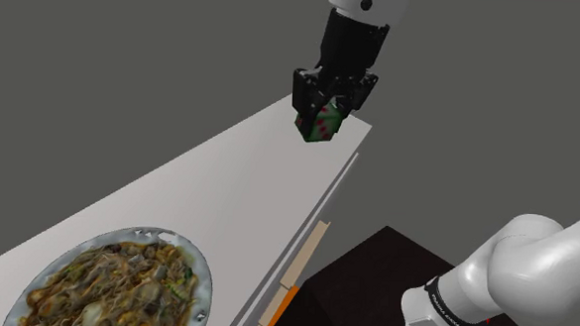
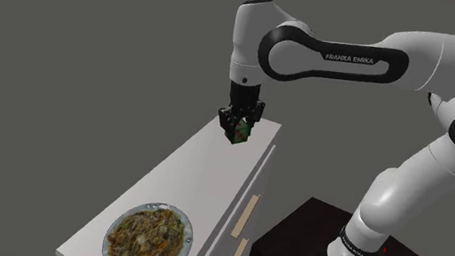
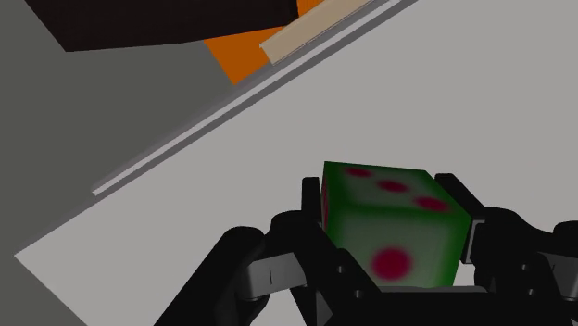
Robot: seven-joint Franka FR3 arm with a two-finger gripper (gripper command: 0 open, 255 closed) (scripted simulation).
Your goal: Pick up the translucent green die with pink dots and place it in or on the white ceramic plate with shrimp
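Note:
A green die with pink dots (image 3: 394,227) is clasped between the black fingers of my gripper (image 3: 389,243). In the shoulder view the gripper (image 1: 324,124) hangs above the far end of the white counter (image 1: 197,198), with the die (image 1: 324,125) lifted off the surface. The second exterior view shows the same die (image 2: 239,131) held over the counter's far end. The white plate (image 1: 210,283) heaped with shrimp and noodles lies at the near end of the counter, well away from the gripper; the plate (image 2: 188,231) also appears in the second exterior view.
The counter (image 2: 203,169) is long and narrow, with drawer fronts and tan handles (image 2: 248,214) along its side. The dark stand (image 2: 291,247) sits beside it. Grey walls surround the scene.

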